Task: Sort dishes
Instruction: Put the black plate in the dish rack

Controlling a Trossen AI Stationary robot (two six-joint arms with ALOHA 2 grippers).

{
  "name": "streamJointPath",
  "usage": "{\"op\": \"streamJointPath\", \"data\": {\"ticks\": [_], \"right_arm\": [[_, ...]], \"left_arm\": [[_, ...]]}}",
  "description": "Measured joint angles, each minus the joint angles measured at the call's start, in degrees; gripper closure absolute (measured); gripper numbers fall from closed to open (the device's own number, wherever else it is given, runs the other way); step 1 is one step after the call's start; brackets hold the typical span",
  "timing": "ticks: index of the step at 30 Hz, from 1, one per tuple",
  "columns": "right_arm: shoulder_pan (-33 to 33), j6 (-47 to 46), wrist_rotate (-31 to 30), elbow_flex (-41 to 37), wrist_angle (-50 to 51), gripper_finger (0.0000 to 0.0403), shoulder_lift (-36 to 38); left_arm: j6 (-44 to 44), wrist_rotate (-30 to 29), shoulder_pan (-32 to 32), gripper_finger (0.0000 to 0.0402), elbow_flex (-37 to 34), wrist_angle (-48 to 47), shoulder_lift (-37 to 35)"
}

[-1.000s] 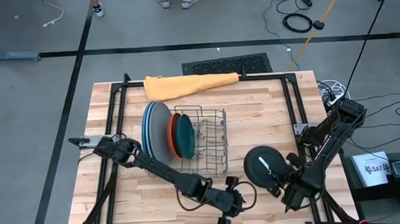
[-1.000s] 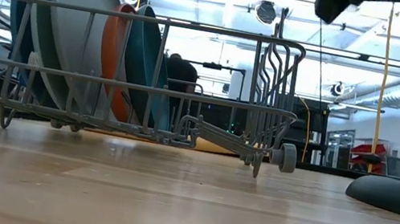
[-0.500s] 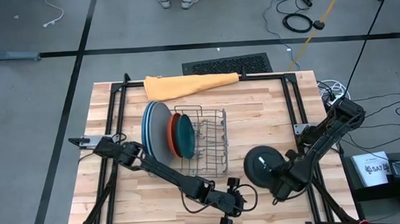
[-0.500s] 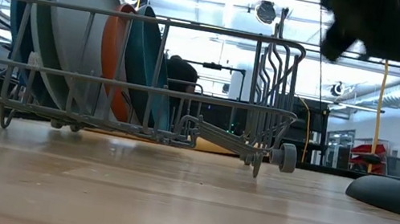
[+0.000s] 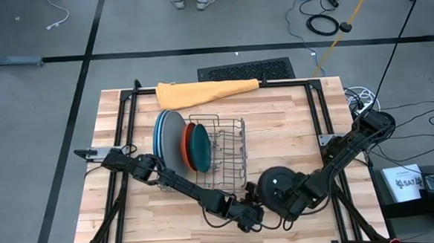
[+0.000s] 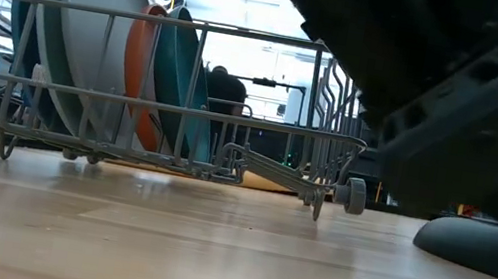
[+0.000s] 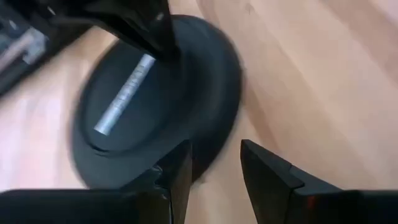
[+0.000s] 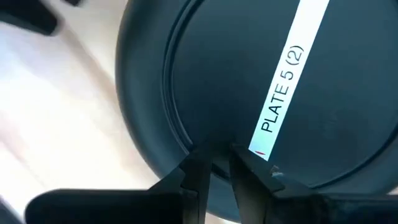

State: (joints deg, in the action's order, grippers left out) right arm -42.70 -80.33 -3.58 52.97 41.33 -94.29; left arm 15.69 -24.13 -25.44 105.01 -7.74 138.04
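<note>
Showing the black plate [image 5: 275,185] lying flat on the desk [image 5: 291,125], just beside the near right corner of the wire dish rack [image 5: 230,154], with both arms converged on it. The right end effector [image 8: 214,163] sits at the plate's rim; in the right wrist view its fingers are drawn close together over the plate's upturned underside by the base ring, just inside the outer rim, beside the white stripe [image 8: 287,87] marked "PLATE 5 (2)". The left end effector [image 7: 214,163] lies low on the desk at the plate's opposite side, fingers moderately spread with bare wood between them and the rim just ahead, touching nothing.

Governing relation: the plate lies between the two end effectors, the right one at its rim from the desk's right side, the left one facing it from the near left. The stripe runs roughly along the right arm's line of approach. The right arm is thus the nearer; the left appears placed to receive or steady.

Already standing upright in the rack are the large light blue plate [image 5: 159,136], grey plate [image 5: 172,139], orange plate [image 5: 187,147] and teal plate [image 5: 200,148]. Empty wire slots remain to the right of these. A folded orange cloth [image 5: 204,92] lies at the far edge.
</note>
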Motion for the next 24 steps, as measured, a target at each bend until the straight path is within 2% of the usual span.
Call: {"op": "streamJointPath", "data": {"ticks": [5,11,13,17,24], "right_arm": [[0.0,0.4,0.5,-0.2,-2.6,0.0346,0.5],[0.1,2.1,0.6,-0.2,-4.9,0.0346,0.6],[0.3,2.2,0.6,-0.2,-5.1,0.0346,0.6],[0.3,3.0,-0.3,-0.3,-6.2,0.0346,0.6],[0.8,5.4,-0.5,-0.3,-8.7,0.0346,0.6]], "left_arm": [[10.9,-2.6,-0.6,0.0263,0.0,-2.6,0.8],[19.5,-1.2,-1.1,0.0253,0.2,-4.0,1.9],[22.0,-3.9,-1.3,0.0245,0.2,-3.9,2.0],[25.2,-5.0,-1.3,0.0229,0.2,-1.0,2.4],[26.7,-1.1,-0.3,0.0182,0.3,-1.4,3.0]]}}
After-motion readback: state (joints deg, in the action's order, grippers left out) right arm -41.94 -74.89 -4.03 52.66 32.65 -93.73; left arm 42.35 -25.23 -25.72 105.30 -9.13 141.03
